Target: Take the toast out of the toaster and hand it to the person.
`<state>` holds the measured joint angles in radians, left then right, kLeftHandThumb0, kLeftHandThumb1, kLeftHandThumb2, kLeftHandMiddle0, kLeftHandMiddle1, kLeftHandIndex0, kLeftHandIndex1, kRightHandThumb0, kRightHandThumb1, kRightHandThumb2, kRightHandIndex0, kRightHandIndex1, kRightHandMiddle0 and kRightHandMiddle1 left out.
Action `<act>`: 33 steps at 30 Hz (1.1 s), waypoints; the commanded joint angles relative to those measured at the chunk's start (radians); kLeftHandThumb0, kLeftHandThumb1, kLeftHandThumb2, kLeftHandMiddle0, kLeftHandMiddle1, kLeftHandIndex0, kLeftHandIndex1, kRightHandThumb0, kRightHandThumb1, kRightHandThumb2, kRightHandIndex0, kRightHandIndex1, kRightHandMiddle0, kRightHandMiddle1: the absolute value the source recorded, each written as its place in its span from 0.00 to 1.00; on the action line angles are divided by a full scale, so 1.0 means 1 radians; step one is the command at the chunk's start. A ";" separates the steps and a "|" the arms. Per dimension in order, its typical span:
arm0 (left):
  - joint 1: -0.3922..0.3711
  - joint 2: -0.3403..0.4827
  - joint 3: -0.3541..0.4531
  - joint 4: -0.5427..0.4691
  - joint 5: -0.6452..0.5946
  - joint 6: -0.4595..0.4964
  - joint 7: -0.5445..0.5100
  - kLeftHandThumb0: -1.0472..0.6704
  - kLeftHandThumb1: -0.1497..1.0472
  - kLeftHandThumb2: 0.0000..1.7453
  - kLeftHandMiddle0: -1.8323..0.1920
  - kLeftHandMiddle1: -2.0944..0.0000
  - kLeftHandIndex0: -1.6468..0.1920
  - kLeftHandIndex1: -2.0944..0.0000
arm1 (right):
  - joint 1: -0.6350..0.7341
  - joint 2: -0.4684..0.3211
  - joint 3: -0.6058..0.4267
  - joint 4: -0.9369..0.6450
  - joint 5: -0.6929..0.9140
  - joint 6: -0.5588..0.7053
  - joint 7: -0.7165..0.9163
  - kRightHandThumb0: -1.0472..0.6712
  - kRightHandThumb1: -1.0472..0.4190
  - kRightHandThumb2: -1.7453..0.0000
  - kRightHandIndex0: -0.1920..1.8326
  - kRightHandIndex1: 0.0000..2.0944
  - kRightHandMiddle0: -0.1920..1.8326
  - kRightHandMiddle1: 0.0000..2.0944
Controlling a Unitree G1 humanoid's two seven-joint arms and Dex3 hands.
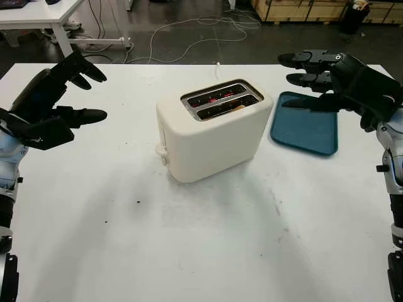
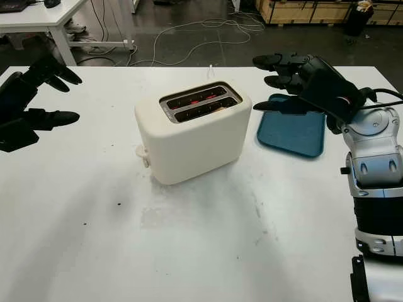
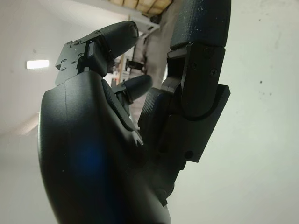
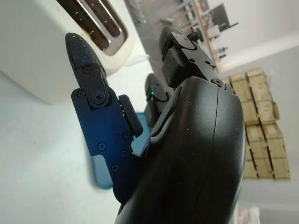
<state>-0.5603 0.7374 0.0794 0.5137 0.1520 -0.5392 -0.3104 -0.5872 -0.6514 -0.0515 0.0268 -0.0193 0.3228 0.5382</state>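
A cream two-slot toaster [image 1: 213,129] stands mid-table, its slots glowing red inside. The top edge of a toast slice [image 1: 238,107] shows low in the near slot. My right hand [image 1: 315,78] hovers open above the table just right of the toaster, over the far end of a blue tray [image 1: 308,129]. At the table's left side my left hand [image 1: 79,94] hangs open above the white table [image 1: 189,245], well away from the toaster. In the right wrist view the toaster [image 4: 56,46] lies beyond my fingers [image 4: 91,84].
The blue tray lies flat to the toaster's right, near the table's right edge. The toaster's lever [image 1: 161,151] sticks out on its left end. Cables [image 1: 189,31] trail on the floor behind, with a white desk [image 1: 38,16] far left.
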 commanded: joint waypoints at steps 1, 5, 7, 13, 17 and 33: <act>0.001 0.002 0.000 -0.003 0.007 -0.007 0.004 0.00 0.89 0.20 0.91 0.25 0.90 0.33 | -0.015 -0.005 0.001 0.004 -0.005 -0.009 -0.003 0.30 0.19 1.00 0.32 0.01 0.32 0.00; 0.001 0.001 0.001 -0.001 0.004 -0.006 0.003 0.00 0.89 0.20 0.91 0.25 0.90 0.32 | -0.016 -0.005 0.000 -0.002 -0.004 -0.011 -0.002 0.30 0.19 1.00 0.32 0.01 0.32 0.00; 0.000 0.002 0.001 -0.002 0.009 -0.006 0.007 0.00 0.89 0.20 0.91 0.25 0.90 0.33 | -0.018 -0.006 0.001 0.006 -0.003 -0.022 0.002 0.31 0.19 1.00 0.32 0.01 0.32 0.00; -0.001 -0.003 0.004 0.001 -0.010 -0.004 -0.005 0.00 0.89 0.19 0.91 0.25 0.90 0.33 | -0.018 -0.007 0.005 0.000 -0.012 -0.014 -0.004 0.31 0.20 1.00 0.32 0.01 0.32 0.00; -0.001 -0.002 0.003 0.001 -0.006 -0.009 -0.002 0.00 0.89 0.19 0.91 0.26 0.90 0.33 | -0.016 -0.010 0.003 0.006 -0.010 -0.029 0.002 0.31 0.20 1.00 0.32 0.01 0.32 0.00; 0.005 0.000 0.005 -0.016 -0.004 0.015 -0.003 0.00 0.89 0.19 0.91 0.25 0.90 0.32 | -0.014 -0.005 0.004 0.003 -0.004 -0.008 -0.007 0.28 0.19 1.00 0.32 0.01 0.32 0.01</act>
<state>-0.5603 0.7373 0.0795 0.5114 0.1516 -0.5296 -0.3106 -0.5874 -0.6519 -0.0477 0.0408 -0.0176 0.3092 0.5395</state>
